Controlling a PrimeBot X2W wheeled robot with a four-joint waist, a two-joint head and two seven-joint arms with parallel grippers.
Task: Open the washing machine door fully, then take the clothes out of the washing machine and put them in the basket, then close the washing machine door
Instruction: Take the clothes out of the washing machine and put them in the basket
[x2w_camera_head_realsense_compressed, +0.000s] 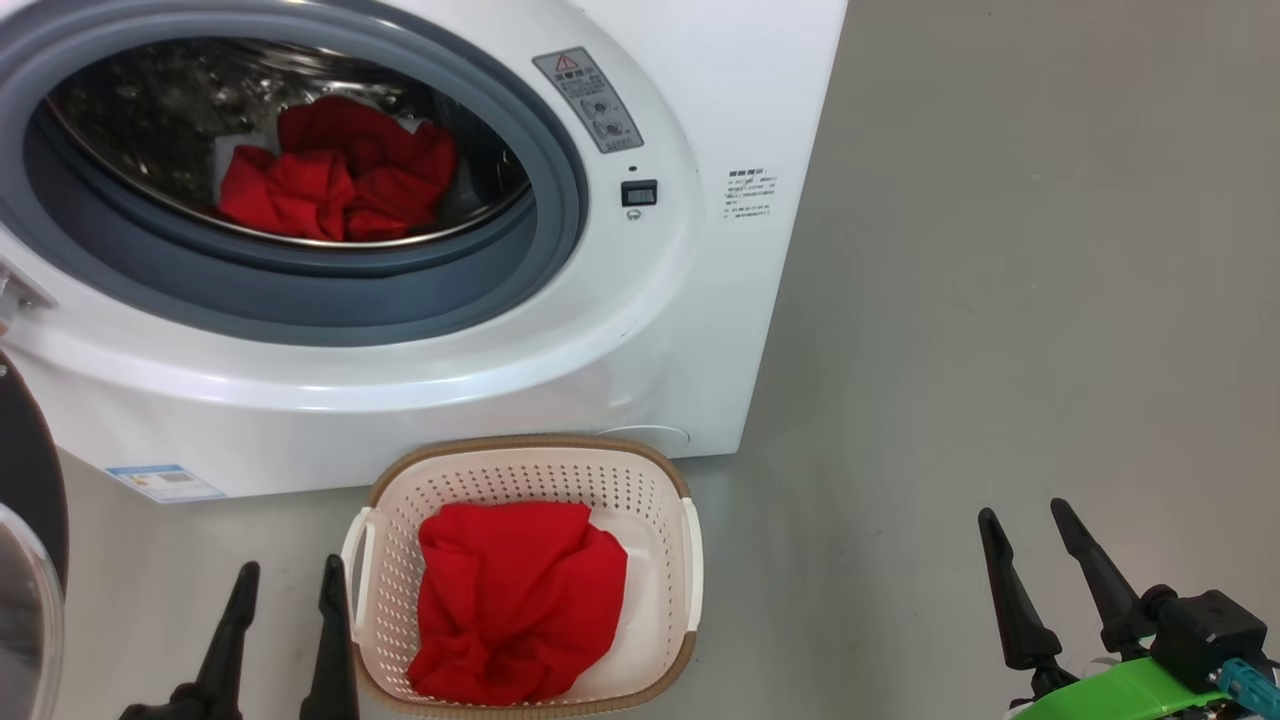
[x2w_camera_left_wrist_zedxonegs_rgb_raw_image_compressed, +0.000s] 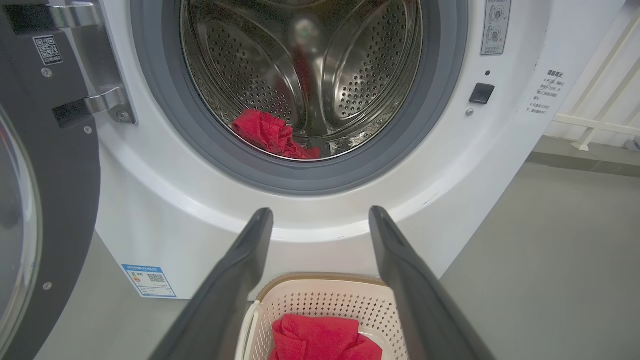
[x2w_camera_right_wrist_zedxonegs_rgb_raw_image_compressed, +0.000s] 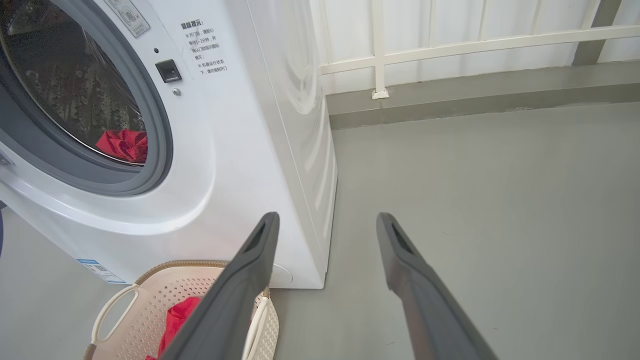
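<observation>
**Door open, red clothes split between drum and basket**

The washing machine (x2w_camera_head_realsense_compressed: 620, 330) stands on a grey floor (x2w_camera_head_realsense_compressed: 1000, 300) with its door (x2w_camera_head_realsense_compressed: 25, 480) swung wide to the robot's left. The door's black rim and glass window show at the left edge of the head view. In the left wrist view its metal hinge (x2w_camera_left_wrist_zedxonegs_rgb_raw_image_compressed: 100, 100) meets the white front panel.

A bundle of red clothes (x2w_camera_head_realsense_compressed: 335, 180) lies low in the steel drum (x2w_camera_left_wrist_zedxonegs_rgb_raw_image_compressed: 350, 65), just behind the grey rubber gasket (x2w_camera_head_realsense_compressed: 300, 290). A pale patch beside the bundle may be a white panel of the same fabric, though the glare makes that hard to tell.

The basket (x2w_camera_head_realsense_compressed: 660, 480) sits on the floor directly in front of the machine, its brown rim close to the base. A crumpled red garment (x2w_camera_head_realsense_compressed: 515, 600) lies inside it, filling most of the bottom.

The left gripper (x2w_camera_head_realsense_compressed: 290, 565) hangs just beside the basket's left handle, its fingers spread apart with nothing between them. The right gripper (x2w_camera_head_realsense_compressed: 1024, 510) is well off to the right over bare floor, also spread and empty.

A blue label (x2w_camera_head_realsense_compressed: 165, 483) is stuck low on the machine's front. A white railing (x2w_camera_right_wrist_zedxonegs_rgb_raw_image_compressed: 450, 47) runs along the wall behind.
</observation>
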